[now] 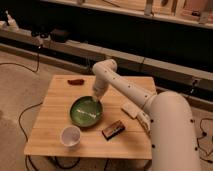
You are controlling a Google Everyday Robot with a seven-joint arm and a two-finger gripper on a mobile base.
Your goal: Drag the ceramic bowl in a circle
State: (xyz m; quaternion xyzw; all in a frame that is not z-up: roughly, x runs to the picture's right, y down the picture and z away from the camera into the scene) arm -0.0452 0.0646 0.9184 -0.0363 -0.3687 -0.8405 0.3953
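Wooden table [55, 107] carries ceramic bowl [86, 111], claw [96, 100] inside, white cup [70, 136].

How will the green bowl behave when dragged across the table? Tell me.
The ceramic bowl looks wide and shallow, so it will likely slide rather than tip. Its glossy glaze may let the claw, at its far rim, slip. Probably rigid and fairly heavy.

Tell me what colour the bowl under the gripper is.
Glossy green, darker rim: bowl, gripper at its far edge, camera view.
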